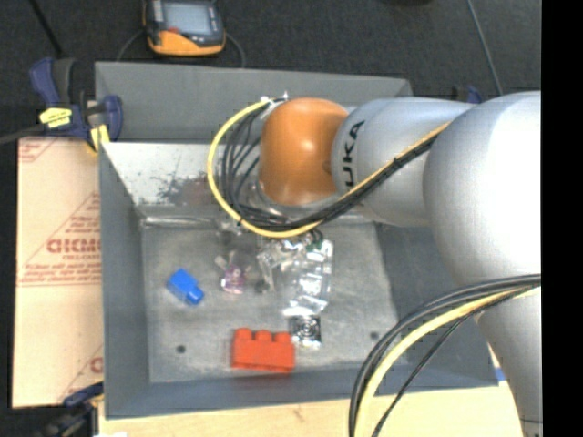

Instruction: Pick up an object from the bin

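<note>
Two things, a pinkish piece (pixel 234 281) and crumpled foil (pixel 308 276), lie nearest the gripper (pixel 244 259), whose opening I cannot tell; likely mid-approach, it must next centre on one.

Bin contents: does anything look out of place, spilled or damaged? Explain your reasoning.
Nothing stands out. The blue block, the red toy brick and the crinkled clear plastic pieces all lie loose on the bin floor, none over its rim.

Orange-rimmed handheld device (pixel 185 25) on dark floor (pixel 301 16)
</note>
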Motion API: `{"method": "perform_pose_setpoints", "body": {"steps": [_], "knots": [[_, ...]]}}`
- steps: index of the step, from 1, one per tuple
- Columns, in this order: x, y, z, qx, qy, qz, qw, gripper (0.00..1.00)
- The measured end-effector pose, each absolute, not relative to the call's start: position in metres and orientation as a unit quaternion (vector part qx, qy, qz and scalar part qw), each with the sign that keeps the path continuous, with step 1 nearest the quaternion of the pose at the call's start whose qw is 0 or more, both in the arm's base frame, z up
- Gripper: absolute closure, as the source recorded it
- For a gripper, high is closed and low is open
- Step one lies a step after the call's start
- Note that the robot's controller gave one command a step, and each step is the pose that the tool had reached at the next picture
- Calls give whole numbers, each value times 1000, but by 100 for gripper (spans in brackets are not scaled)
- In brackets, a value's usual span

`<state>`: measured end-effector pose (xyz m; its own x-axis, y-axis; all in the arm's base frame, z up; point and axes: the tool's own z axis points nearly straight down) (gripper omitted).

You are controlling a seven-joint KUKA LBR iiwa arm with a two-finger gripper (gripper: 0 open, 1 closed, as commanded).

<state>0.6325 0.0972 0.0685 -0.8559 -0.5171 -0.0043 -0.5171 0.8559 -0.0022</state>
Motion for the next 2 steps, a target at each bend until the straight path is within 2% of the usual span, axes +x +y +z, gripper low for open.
{"method": "perform_pose_setpoints", "body": {"steps": [1,2], "knots": [[632,101,71,-268,963,1,3,100],[641,92,202,-266,964,-1,7,100]]}}
